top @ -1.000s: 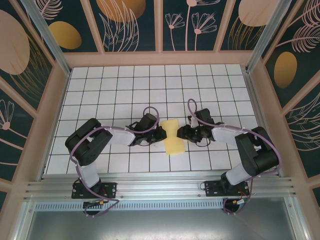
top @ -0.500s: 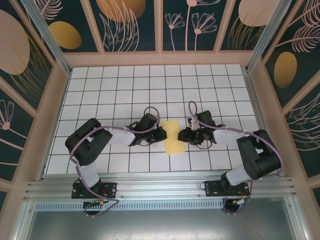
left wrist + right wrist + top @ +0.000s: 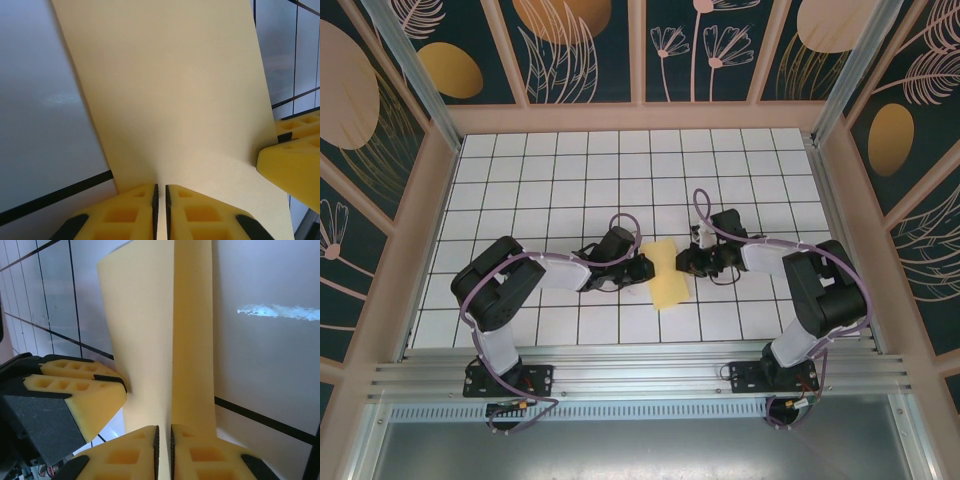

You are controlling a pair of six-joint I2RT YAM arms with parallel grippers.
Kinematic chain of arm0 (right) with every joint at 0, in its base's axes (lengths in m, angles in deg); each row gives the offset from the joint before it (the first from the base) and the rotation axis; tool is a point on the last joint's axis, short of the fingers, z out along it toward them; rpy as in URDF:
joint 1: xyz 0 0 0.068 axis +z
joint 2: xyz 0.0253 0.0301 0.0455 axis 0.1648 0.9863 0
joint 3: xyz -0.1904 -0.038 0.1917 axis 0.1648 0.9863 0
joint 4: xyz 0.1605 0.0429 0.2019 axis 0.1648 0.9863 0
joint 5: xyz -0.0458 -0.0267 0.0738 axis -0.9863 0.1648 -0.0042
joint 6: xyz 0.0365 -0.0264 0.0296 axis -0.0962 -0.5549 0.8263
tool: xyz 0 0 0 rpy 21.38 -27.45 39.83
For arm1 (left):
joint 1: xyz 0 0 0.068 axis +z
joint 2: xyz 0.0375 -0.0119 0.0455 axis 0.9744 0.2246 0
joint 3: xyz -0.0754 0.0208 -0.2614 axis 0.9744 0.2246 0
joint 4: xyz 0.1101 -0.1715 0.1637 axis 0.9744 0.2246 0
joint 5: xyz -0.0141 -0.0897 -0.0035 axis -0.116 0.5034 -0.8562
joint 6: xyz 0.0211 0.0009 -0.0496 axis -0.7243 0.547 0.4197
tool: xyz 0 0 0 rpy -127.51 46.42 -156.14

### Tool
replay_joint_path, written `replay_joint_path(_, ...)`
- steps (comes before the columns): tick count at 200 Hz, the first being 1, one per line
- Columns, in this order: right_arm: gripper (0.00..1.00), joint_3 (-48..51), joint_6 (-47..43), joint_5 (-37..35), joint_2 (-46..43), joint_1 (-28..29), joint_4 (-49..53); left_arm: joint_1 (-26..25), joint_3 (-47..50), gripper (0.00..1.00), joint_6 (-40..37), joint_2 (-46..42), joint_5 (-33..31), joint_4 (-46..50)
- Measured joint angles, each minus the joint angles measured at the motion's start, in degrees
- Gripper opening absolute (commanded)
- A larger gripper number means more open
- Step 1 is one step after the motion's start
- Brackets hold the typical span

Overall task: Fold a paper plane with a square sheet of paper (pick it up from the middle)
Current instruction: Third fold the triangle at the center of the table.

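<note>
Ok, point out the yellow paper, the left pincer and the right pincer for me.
sheet of paper [image 3: 667,283], top view, middle of its yellow surface.
left pincer [image 3: 160,187], left wrist view, gap between its fingertips.
right pincer [image 3: 163,429], right wrist view, gap between its fingertips.

1. The table [image 3: 520,170] is a glossy white surface, ruled by thin black lines into square tiles.
2. A pale wooden frame [image 3: 640,118] borders its far edge and both sides.
3. A pale-yellow sheet of paper [image 3: 667,272], folded narrow, sits mid-table towards the near edge; whether it rests flat cannot be told.
</note>
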Motion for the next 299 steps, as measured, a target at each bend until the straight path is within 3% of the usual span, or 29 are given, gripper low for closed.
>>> replay_joint_path(28, 0.06, 2.91, 2.14, -0.07, -1.27, 0.00, -1.66, 0.00, -0.13, 0.25, -0.79, -1.79, -0.66, 1.75)
replay_joint_path(74, 0.07, 9.42, 11.28, -1.90, -7.04, 0.52, -5.66, -1.03, 0.87, 0.39, -4.17, -11.43, -3.19, 3.06)
replay_joint_path(132, 0.07, 11.45, 19.63, -5.60, -12.20, 1.86, -8.33, -13.94, 1.62, 0.51, -14.10, -21.09, -14.93, 8.66)
replay_joint_path(166, 0.07, 11.45, 21.11, -6.38, -11.63, 2.51, -8.92, -20.68, 1.16, 0.56, -18.84, -19.19, -21.64, 11.34)
replay_joint_path(209, 0.08, 11.45, 21.35, -6.62, -10.78, 2.82, -8.98, -27.58, -5.05, 0.60, -24.22, -10.03, -30.03, 16.24)
replay_joint_path(263, 0.08, 11.34, 21.33, -6.60, -10.16, 2.82, -8.96, -30.67, -10.58, 0.66, -28.04, -3.48, -36.94, 19.56)
replay_joint_path(299, 0.09, 10.93, 21.29, -6.62, -10.14, 2.82, -8.92, -31.61, -12.20, 0.59, -28.96, -0.92, -39.58, 21.46)
